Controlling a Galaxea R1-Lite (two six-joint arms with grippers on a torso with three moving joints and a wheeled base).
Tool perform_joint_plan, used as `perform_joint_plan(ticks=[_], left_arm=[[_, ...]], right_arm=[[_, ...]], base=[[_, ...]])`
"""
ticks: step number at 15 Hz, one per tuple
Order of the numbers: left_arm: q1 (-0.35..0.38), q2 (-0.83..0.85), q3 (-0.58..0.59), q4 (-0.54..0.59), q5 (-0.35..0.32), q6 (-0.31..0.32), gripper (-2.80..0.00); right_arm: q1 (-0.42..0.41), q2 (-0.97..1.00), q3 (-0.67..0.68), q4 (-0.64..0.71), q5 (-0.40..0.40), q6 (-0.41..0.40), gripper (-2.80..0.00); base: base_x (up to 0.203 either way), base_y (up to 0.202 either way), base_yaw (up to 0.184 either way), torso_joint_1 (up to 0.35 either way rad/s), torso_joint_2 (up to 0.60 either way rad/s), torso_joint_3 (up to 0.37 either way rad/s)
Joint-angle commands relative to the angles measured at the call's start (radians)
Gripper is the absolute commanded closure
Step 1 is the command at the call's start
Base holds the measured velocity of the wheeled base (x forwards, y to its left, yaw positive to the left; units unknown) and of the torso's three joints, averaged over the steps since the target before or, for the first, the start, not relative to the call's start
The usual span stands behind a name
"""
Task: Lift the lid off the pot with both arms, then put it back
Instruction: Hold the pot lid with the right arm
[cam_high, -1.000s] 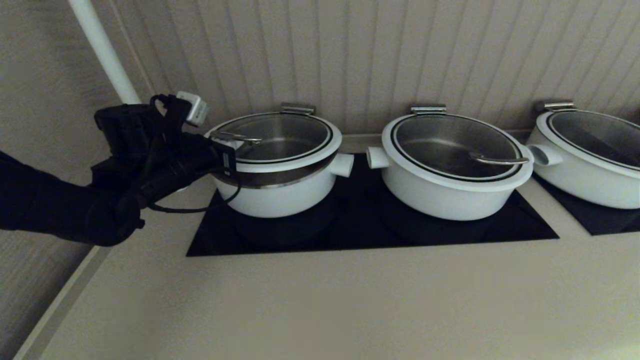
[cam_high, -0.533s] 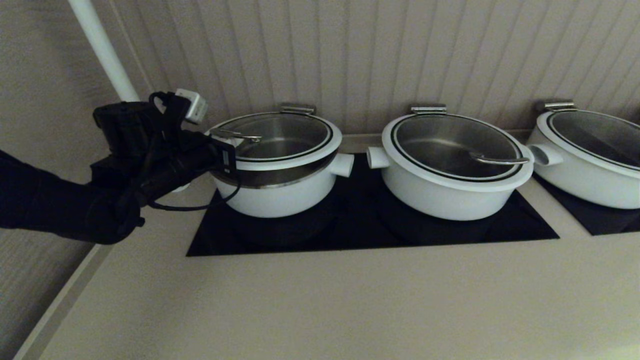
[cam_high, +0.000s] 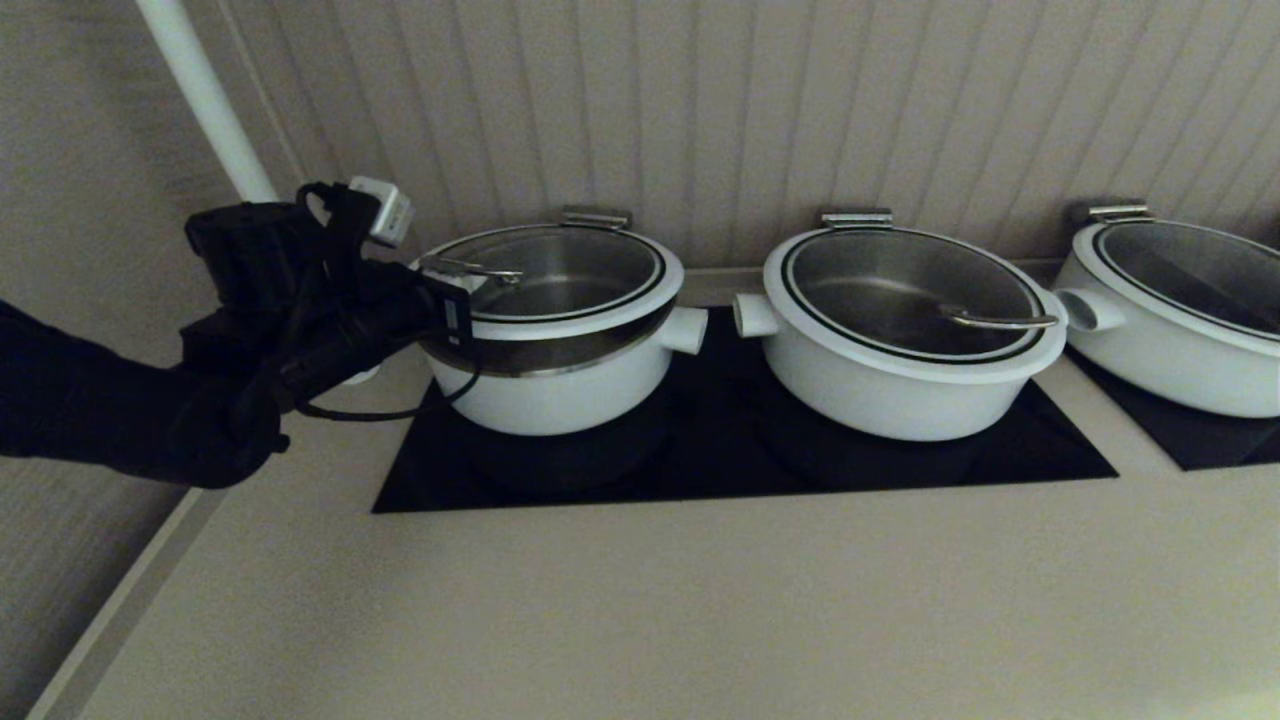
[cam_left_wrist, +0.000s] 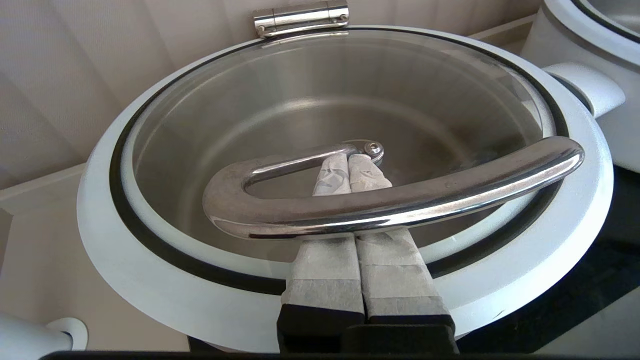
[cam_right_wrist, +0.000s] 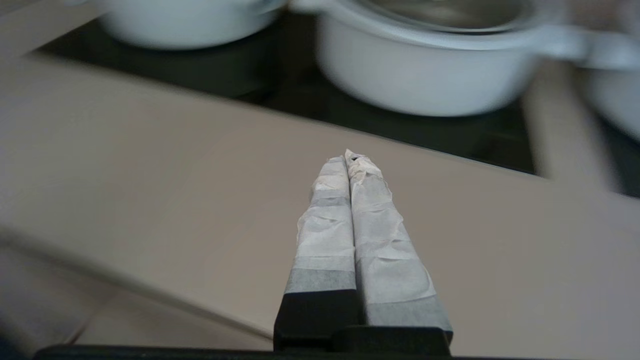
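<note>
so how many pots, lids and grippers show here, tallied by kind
Wide white round pots: 3 (left, middle, right)
Clear glass white-rimmed lids: 3 (left, middle, right)
Black taped-finger grippers: 2 (left, right)
Total: 8

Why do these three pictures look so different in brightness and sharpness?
Head view: dim and brownish, the left arm's gripper nearly black against the pot. Left wrist view: bright and crisp, with highlights along the lid's steel handle. Right wrist view: right gripper sharp, white pots behind it blurred.
</note>
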Motion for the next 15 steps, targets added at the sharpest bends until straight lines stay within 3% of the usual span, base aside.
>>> perform_joint_plan(ticks=[1, 4, 9, 15], left_arm=[[0.001, -0.003, -0.003, -0.006, -0.001, 0.000, 0.00], [-0.001, 0.000, -0.019, -0.005, -0.002, 0.000, 0.00], [-0.001, 0.000, -0.026, -0.003, -0.002, 0.000, 0.00], [-0.001, -0.011, -0.022, -0.005, -0.001, -0.001, 0.00]], right_arm=[[0.005, 0.154, -0.013, -0.019, 0.091, -0.017, 0.00], [0.006, 0.324, -0.014, -0.059, 0.233, -0.087, 0.00], [0.012, 0.581, -0.017, -0.117, 0.324, -0.278, 0.00], [0.172, 0.847, -0.046, -0.315, 0.374, -0.299, 0.00]], base=[[0.000, 0.000, 0.000, 0.000, 0.00, 0.000], [0.000, 0.000, 0.000, 0.000, 0.00, 0.000], [0.000, 0.000, 0.000, 0.000, 0.00, 0.000], [0.000, 0.000, 0.000, 0.000, 0.00, 0.000]])
